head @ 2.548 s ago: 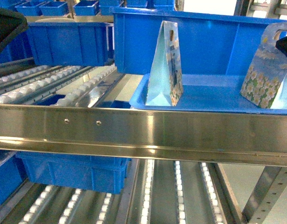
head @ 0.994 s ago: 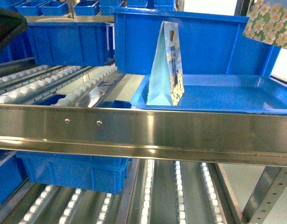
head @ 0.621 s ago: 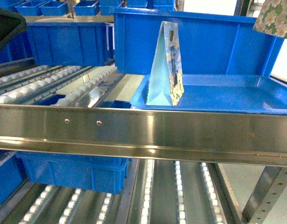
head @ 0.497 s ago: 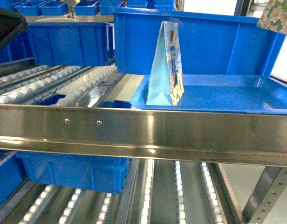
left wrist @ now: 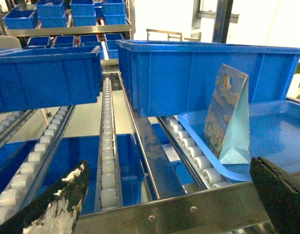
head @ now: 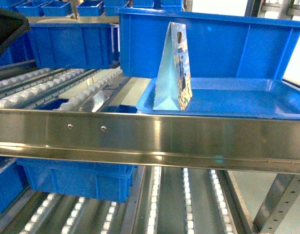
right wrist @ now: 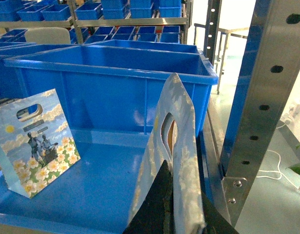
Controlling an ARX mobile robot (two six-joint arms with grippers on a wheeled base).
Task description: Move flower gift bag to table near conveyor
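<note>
In the right wrist view my right gripper is shut on the top handle edge of the flower gift bag, held above the right end of a blue tray. The head view shows neither this bag nor that gripper. A second bag with a light blue side stands upright in the tray; its flower print shows in the right wrist view. My left gripper hangs open and empty over the front rail of the conveyor. The table is out of view.
A deep blue bin sits behind the tray. A perforated steel upright stands close to the right of the held bag. Roller lanes and more blue bins fill the left and the lower shelf.
The flower gift bag was lifted from the tray's right end, rose toward the upper right, and has now left the head view. The other bag has not moved.
</note>
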